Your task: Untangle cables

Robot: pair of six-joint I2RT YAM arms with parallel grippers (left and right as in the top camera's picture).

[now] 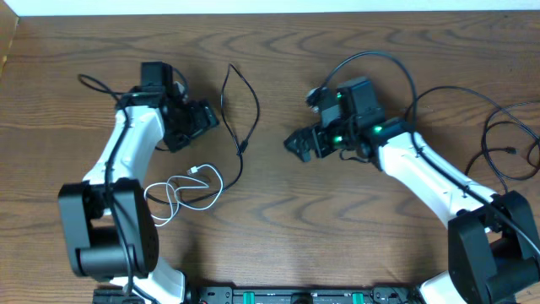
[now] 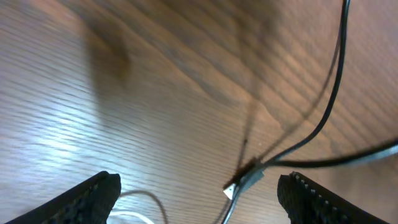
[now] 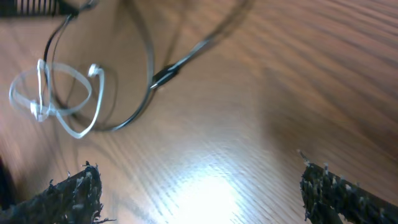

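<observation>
A thin black cable (image 1: 256, 105) loops across the table's middle, its plug (image 1: 243, 148) halfway down and its lower end reaching the coiled white cable (image 1: 181, 190). My left gripper (image 1: 209, 118) hovers just left of the black loop, open. In the left wrist view the black cable's plug (image 2: 245, 177) and a bit of white cable (image 2: 146, 199) lie on the wood between and below the spread fingers (image 2: 93, 196). My right gripper (image 1: 294, 145) stands open to the right of the loop, holding nothing. The right wrist view shows the white coil (image 3: 56, 96) and the black cable (image 3: 149, 68) ahead of it.
More thin black cords (image 1: 506, 139) lie curled at the table's right edge behind the right arm. A black cord (image 1: 97, 84) runs by the left arm's elbow. The table's far edge (image 1: 270, 12) meets a white wall.
</observation>
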